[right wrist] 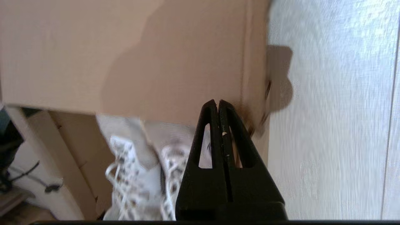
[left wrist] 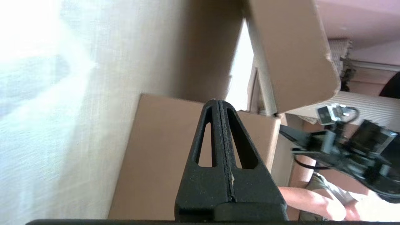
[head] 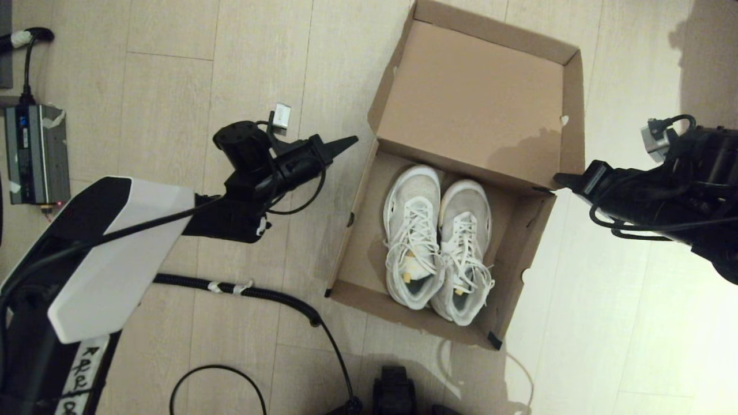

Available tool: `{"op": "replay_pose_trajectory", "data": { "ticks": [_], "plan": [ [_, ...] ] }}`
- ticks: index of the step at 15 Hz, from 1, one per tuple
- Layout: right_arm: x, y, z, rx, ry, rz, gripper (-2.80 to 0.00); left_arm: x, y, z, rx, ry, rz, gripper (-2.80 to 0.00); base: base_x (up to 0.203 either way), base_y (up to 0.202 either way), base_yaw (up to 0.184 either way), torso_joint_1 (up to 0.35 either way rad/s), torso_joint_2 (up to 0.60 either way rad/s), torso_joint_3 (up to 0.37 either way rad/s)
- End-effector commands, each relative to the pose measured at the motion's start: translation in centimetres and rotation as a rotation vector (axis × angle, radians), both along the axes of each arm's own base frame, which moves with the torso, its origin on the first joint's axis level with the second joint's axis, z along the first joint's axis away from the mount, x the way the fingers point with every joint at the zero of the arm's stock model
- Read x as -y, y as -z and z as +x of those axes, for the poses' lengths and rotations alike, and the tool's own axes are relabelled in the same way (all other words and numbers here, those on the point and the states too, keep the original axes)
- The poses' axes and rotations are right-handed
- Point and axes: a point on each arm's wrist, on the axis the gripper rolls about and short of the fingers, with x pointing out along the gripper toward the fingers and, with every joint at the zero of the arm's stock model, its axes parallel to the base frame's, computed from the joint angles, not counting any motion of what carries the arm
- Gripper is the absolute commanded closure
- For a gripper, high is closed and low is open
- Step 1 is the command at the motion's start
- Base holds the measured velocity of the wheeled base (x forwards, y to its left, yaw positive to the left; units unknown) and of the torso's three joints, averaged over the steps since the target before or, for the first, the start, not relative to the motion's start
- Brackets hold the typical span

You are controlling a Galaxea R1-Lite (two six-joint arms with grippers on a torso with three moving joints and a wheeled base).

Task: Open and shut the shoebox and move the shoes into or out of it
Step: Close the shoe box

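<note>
The brown cardboard shoebox [head: 353,230] stands open on the floor, its hinged lid [head: 473,98] leaning back at the far side. Both white lace-up shoes [head: 435,242] lie side by side inside, toes toward the lid. My left gripper [head: 353,140] is shut and empty, its tip just left of the box's far-left corner. My right gripper [head: 558,180] is shut and empty, its tip at the box's right wall beside the lid hinge. The right wrist view shows the shoes [right wrist: 137,168] under the lid [right wrist: 125,53]. The left wrist view shows the box's outer wall [left wrist: 156,162].
A grey power unit [head: 36,153] with cables sits at the far left of the wooden floor. A black hose [head: 242,291] runs across the floor near the box's near-left corner. A person's arm [left wrist: 312,200] shows in the left wrist view.
</note>
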Motion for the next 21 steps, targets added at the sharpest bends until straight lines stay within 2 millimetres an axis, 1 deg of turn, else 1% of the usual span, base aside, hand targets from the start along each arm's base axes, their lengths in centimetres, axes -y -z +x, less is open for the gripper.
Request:
{"op": "replay_pose_trajectory", "data": {
  "ticks": [1,3,5,7,9,11,13,16,21],
  "plan": [
    [0.1,-1.2,-1.6,0.001,-0.001,-0.01,0.0,-1.1,-0.8,-0.4,0.006,-0.016,-0.003,0.0,0.0,0.0,0.0,0.0,0.0,0.0],
    [0.5,-1.1,-2.9,-0.03,0.044,-0.093,0.0,-2.2,-1.3,-1.0,-0.003,-0.034,0.0,0.0,0.0,0.0,0.0,0.0,0.0,0.0],
    [0.6,-0.6,-3.0,-0.049,0.101,-0.138,0.0,-3.3,-2.0,-1.7,-0.008,-0.053,0.002,0.0,0.0,0.0,0.0,0.0,0.0,0.0],
    [0.6,0.4,-2.8,-0.092,0.13,-0.181,0.0,-4.5,-2.7,-2.6,-0.011,-0.074,0.003,0.0,0.0,0.0,0.0,0.0,0.0,0.0],
    [0.5,0.9,-2.0,-0.105,0.127,-0.184,0.0,-5.2,-3.2,-3.4,-0.003,-0.085,0.001,0.0,0.0,0.0,0.0,0.0,0.0,0.0],
    [0.0,0.7,-1.8,-0.099,0.108,-0.184,0.0,-5.9,-3.3,-4.0,-0.006,-0.097,0.002,0.0,0.0,0.0,0.0,0.0,0.0,0.0],
    [-0.3,1.1,-1.3,-0.108,0.096,-0.186,0.0,-6.1,-3.0,-4.0,-0.013,-0.101,0.004,0.0,0.0,0.0,0.0,0.0,0.0,0.0],
    [-0.8,1.1,0.2,-0.104,0.087,-0.187,0.0,-6.5,-2.5,-4.0,-0.018,-0.111,0.005,0.0,0.0,0.0,0.0,0.0,0.0,0.0],
    [-1.0,0.5,2.5,-0.067,0.092,-0.188,0.0,-7.0,-2.3,-3.9,-0.024,-0.124,0.006,0.0,0.0,0.0,0.0,0.0,0.0,0.0]
  ]
}}
